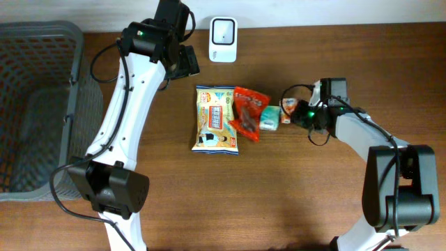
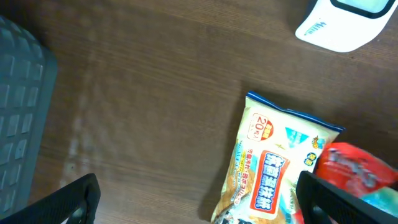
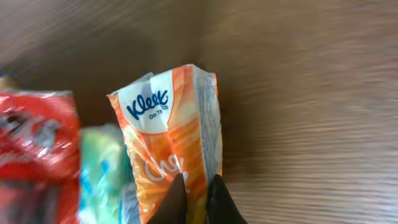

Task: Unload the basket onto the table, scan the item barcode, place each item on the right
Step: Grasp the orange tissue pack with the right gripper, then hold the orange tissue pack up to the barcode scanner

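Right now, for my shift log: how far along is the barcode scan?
Done: the right pincer is shut on the orange Kleenex tissue pack. In hand: that grip, beside the blue-green packet. Left: presenting it to the white scanner box; the left pincer hangs open, empty.

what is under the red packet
The red packet overlaps one side edge of the yellow snack bag; the rest seems to sit on the table. The bag's covered strip, and anything else beneath, is hidden.

Orange-and-white tissue pack (image 3: 171,124); blurred packet (image 3: 31,143) seemingly red.
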Controlling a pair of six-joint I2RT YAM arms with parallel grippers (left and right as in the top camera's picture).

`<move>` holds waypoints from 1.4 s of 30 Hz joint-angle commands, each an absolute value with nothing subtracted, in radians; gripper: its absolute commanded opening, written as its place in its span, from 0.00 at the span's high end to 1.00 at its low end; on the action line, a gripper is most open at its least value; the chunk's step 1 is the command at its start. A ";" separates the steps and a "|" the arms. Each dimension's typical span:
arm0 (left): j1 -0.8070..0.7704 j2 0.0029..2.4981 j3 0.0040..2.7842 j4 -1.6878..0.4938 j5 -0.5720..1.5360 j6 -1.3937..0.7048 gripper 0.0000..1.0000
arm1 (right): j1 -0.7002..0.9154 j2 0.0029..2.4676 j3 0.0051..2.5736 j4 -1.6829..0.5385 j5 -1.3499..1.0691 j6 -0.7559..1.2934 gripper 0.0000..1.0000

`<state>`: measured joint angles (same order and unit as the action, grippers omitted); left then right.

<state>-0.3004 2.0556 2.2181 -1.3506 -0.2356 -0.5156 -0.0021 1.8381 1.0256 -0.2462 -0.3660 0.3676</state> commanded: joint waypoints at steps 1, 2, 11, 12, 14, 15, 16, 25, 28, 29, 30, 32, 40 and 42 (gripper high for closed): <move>-0.299 2.042 2.226 -1.352 -0.232 -0.510 0.01 | -0.051 1.847 1.044 -0.231 -0.777 0.325 0.96; -0.299 2.042 2.226 -1.352 -0.232 -0.510 0.01 | -0.105 1.847 1.047 -0.228 -0.948 0.376 0.96; -0.299 2.042 2.226 -1.353 -0.232 -0.510 0.01 | -0.052 1.846 1.083 -0.456 -0.281 0.397 0.30; -0.299 2.042 2.226 -1.352 -0.232 -0.510 0.01 | -0.052 1.846 1.139 -0.522 -0.242 0.369 0.28; -0.299 2.042 2.226 -1.353 -0.232 -0.510 0.01 | -0.052 1.846 1.224 -0.558 -0.272 0.219 0.21; -0.299 2.042 2.226 -1.353 -0.232 -0.510 0.01 | -0.052 1.847 1.232 -0.542 -0.280 0.155 0.22; -0.299 2.042 2.226 -1.353 -0.232 -0.510 0.01 | -0.052 1.849 1.230 -0.535 -0.280 0.115 0.25; -0.299 2.042 2.226 -1.353 -0.232 -0.510 0.01 | -0.052 2.037 1.230 -0.584 -0.461 0.077 0.96; -0.299 2.042 2.226 -1.353 -0.232 -0.510 0.01 | -0.034 2.022 1.339 -0.595 -0.459 0.113 0.96; -0.299 2.042 2.226 -1.352 -0.232 -0.510 0.01 | -0.017 2.022 1.413 -0.594 -0.445 0.130 0.96; -0.299 2.042 2.226 -1.353 -0.232 -0.510 0.01 | 0.012 2.022 1.493 -0.554 -0.374 0.170 0.96; -0.299 2.042 2.226 -1.353 -0.232 -0.510 0.01 | 0.102 2.022 1.565 -0.231 -0.264 0.172 0.96; -0.299 2.042 2.226 -1.353 -0.232 -0.510 0.01 | 0.373 2.284 1.565 0.633 0.180 -0.476 0.96; -0.299 2.042 2.226 -1.353 -0.232 -0.510 0.01 | 0.373 2.388 1.566 0.811 0.061 -0.571 0.96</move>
